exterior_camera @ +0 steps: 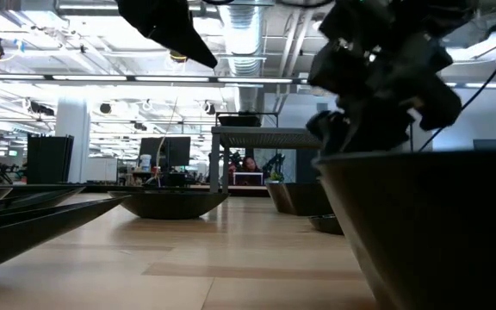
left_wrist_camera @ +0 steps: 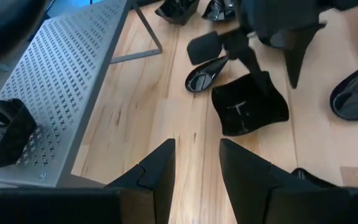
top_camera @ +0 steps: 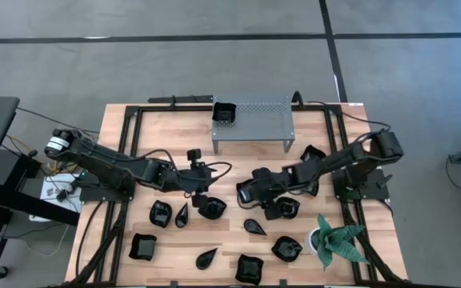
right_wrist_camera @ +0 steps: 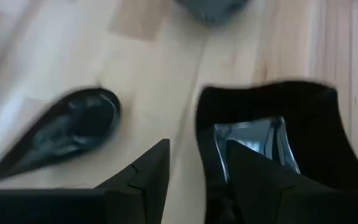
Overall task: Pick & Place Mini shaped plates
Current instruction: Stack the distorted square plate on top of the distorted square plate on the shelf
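I am hovering the left tool (left_wrist_camera: 194,171) (fingers parted, empty) over the bench (left_wrist_camera: 166,106); the right tool (right_wrist_camera: 194,168), also parted, is straddling a square plate's (right_wrist_camera: 303,124) rim.

near square plate (right_wrist_camera: 291,143) and blurred teardrop plate (right_wrist_camera: 61,134), both cut off at the frame edge
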Available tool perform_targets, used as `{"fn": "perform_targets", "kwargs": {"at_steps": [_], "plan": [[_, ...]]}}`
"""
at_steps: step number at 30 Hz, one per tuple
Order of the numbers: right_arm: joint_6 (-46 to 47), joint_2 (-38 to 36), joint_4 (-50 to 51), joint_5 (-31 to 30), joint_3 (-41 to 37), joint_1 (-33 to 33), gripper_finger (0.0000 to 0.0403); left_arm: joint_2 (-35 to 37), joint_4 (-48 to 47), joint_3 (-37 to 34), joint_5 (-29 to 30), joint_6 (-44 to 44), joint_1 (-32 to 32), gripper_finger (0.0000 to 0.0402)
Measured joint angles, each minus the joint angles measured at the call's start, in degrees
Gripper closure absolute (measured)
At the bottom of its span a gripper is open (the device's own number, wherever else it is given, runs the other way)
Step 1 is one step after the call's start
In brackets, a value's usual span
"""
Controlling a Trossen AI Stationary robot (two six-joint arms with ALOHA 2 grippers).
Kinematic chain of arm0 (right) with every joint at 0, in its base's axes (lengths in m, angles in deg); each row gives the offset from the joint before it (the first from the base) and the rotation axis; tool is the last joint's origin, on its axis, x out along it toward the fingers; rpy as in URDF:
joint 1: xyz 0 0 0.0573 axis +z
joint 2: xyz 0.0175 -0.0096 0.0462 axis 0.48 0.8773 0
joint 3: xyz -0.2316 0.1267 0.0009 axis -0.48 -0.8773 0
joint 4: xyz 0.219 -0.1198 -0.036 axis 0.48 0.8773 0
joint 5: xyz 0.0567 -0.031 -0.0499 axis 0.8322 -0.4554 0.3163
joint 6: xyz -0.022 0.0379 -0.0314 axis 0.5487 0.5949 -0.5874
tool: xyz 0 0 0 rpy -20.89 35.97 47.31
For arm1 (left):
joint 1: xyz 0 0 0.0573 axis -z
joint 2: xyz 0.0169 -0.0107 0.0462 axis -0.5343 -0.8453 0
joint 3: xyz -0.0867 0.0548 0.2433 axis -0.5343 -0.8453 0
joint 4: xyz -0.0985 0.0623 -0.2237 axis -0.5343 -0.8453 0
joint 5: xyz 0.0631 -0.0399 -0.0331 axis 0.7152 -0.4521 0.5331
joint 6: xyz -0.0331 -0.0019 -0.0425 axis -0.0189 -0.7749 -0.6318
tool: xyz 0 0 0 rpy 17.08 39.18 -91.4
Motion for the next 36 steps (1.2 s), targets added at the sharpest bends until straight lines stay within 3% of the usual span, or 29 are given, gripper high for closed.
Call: {"fn": "perform_targets", "kwargs": {"at_steps": [8,16,22,27,36], "plan": [[-2.0,2.0,3.6,-1.6,1.2,-1.8,0.0288,0.0,0.5,0.0,0.0,0.0,0.0,0.0275],[-2.7,1.7,4.0,-1.7,1.2,-3.0,0.0393,0.0,1.5,0.0,-1.7,-2.7,0.0,0.0275],[-5.1,-0.7,4.0,-1.3,1.6,-0.9,0.0395,-0.7,4.7,0.0,-8.8,-1.1,0.0,0.0275],[-7.5,-3.7,3.8,-1.0,4.7,0.4,0.0397,-4.4,10.0,0.0,-17.6,5.9,-0.1,0.0271],[-7.5,-4.5,3.9,7.9,8.9,-1.1,0.0399,-11.7,13.0,0.0,-20.1,11.2,-0.1,0.0220]]}}
